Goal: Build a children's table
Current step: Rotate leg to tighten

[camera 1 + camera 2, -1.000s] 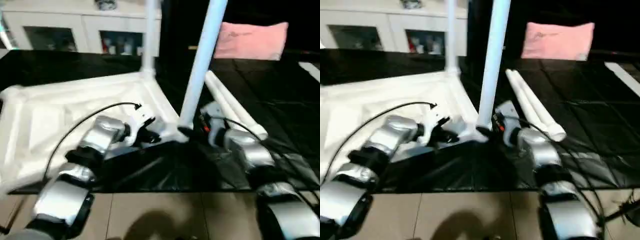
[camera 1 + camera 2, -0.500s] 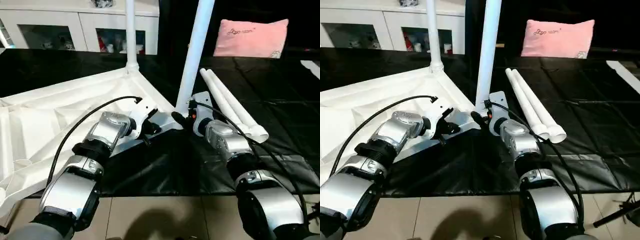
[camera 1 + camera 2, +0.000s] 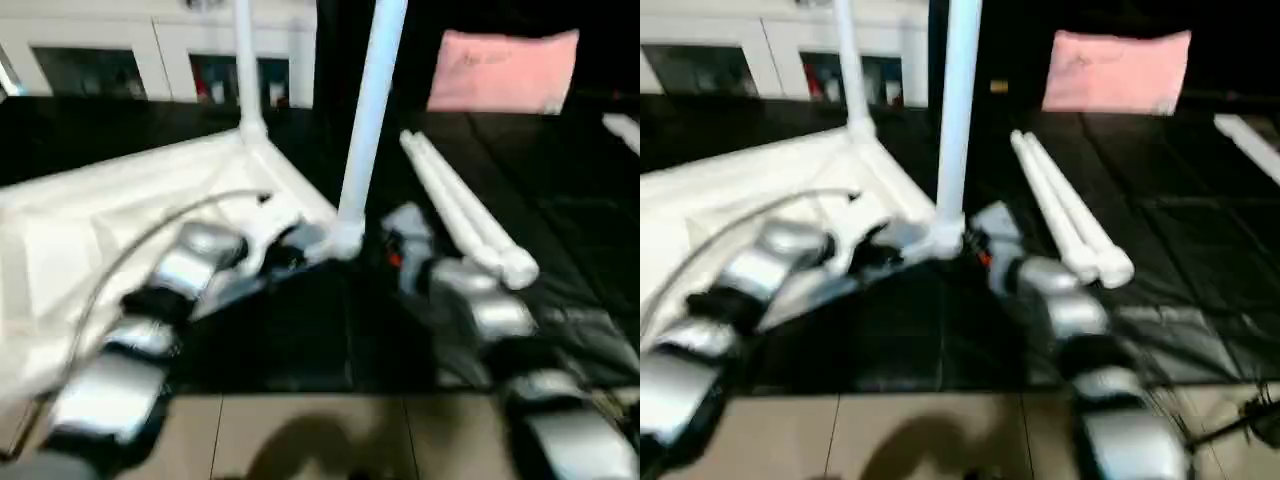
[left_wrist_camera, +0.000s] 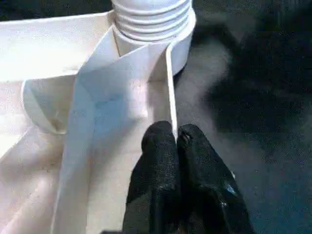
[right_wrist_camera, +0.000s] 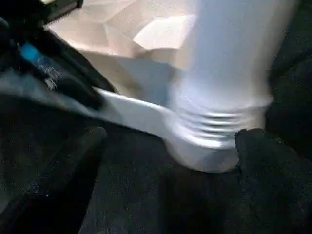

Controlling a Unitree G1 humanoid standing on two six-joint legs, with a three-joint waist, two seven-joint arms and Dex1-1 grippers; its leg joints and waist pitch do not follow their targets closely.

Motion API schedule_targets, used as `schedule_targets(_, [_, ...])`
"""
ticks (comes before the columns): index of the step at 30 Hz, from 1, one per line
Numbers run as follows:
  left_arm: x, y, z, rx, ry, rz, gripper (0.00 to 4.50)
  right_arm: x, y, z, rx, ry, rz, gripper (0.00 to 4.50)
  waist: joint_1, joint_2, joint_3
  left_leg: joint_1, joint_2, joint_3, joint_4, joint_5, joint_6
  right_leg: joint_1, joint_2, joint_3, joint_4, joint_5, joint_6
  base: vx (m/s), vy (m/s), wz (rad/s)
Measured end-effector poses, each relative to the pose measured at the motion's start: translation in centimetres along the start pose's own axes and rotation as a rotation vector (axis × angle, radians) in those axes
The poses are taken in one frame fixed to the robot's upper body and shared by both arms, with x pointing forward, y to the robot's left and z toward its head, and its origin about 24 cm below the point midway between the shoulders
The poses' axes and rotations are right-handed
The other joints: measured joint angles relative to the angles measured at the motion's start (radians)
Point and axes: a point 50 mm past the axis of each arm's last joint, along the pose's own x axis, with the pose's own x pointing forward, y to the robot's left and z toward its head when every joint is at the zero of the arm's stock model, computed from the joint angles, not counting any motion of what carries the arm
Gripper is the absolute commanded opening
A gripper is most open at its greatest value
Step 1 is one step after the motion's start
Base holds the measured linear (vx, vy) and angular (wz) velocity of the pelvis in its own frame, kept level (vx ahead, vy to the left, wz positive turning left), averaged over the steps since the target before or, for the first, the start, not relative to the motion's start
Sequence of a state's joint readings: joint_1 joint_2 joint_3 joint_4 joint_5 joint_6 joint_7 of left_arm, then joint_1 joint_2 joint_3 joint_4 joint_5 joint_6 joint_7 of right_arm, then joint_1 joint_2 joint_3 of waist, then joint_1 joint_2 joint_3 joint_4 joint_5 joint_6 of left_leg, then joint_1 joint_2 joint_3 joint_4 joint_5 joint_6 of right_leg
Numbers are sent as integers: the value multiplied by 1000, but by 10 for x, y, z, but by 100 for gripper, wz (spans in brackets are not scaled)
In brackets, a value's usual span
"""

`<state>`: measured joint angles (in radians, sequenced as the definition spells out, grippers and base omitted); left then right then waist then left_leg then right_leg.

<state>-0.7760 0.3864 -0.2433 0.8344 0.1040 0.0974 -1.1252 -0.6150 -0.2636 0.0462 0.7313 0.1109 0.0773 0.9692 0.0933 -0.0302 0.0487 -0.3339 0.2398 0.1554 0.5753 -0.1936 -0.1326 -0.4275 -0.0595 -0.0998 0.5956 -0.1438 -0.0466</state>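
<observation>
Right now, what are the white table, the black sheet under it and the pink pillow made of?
The white table looks like smooth moulded plastic: thin ribs, and screw rings on the leg at its socket. The black sheet looks like thin plastic film or coated cloth, since it creases and shines. The pink pillow seems soft fabric, though it is too blurred to be sure.

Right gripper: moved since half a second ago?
Yes: the right gripper has backed slightly off the near upright leg, toward the loose legs, jaws open.

No legible text or labels.
</observation>
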Motion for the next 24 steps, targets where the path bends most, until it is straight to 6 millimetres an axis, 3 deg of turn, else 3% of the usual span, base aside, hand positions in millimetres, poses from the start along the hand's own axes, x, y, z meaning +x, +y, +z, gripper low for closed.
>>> schedule_targets(3, [-8,-2,-3,47,21,-64,0,-3,3,9,-52,-13,78,446,7,0,0,1,0,0,1,-1,-2,0,0,0,1,0,0,0,0,0])
schedule_targets(7, [-9,-10,-4,114,27,-174,0,-11,6,6,-95,31,181,446,24,-1,0,1,0,2,2,-1,-2,3,-1,0,0,0,0,0,0,0])
schedule_targets(16, [-18,-21,-8,172,46,-315,0,-15,20,4,-231,78,352,446,27,-1,0,1,0,2,1,-2,-3,3,-1,1,0,-1,1,0,0,0])
schedule_targets(17, [-18,-23,-8,184,48,-331,0,-13,23,2,-243,93,384,420,29,-1,0,1,0,2,1,-2,-3,3,-2,1,0,-1,1,0,0,0])
schedule_targets(24, [-13,-29,-5,236,54,-395,0,-11,30,-8,-235,144,478,363,48,-1,0,2,1,2,3,-1,-3,6,-2,1,1,-1,2,0,0,0])
